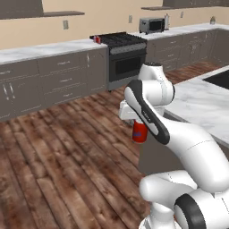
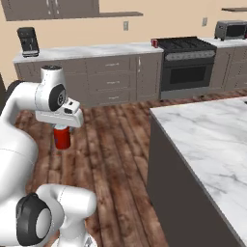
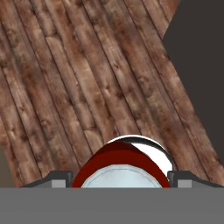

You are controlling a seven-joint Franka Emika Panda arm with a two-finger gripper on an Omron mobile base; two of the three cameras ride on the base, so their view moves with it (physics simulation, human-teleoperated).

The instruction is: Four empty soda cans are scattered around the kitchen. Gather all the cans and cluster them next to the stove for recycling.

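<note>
A: Left base view first — the gripper (image 1: 139, 124) hangs over the wood floor (image 1: 58, 156) with a red can (image 1: 140, 131) under the hand, carried upright, well clear of the boards. The stove (image 1: 123, 56) sits far back against the wall, and two small cans stand on the counter (image 1: 49, 48) just beside its left edge.

B: So two delivered, one in transit?

A: That's the read — two parked by the stove, one in the arm's grip, one not accounted for. Roughly half done, judging by that.

B: Right base view?

A: Same count. Carried red can (image 2: 61, 136) below the gripper (image 2: 61, 128), near the island (image 2: 207, 144); the cans by the stove (image 2: 155, 43) touch or nearly touch the range's side — too small to tell. Stove (image 2: 188, 60) is one; a toaster oven (image 2: 230, 30) and a coffee machine (image 2: 28, 41), one each.

B: Hand view — jaws?

A: Two fingertips (image 3: 59, 178) flank the can's silver top (image 3: 124, 173), jaws about half spread and closed on it. One can here, floor planks (image 3: 65, 78) beneath.

B: Purple-pink one?

A: Can't place it.
</note>
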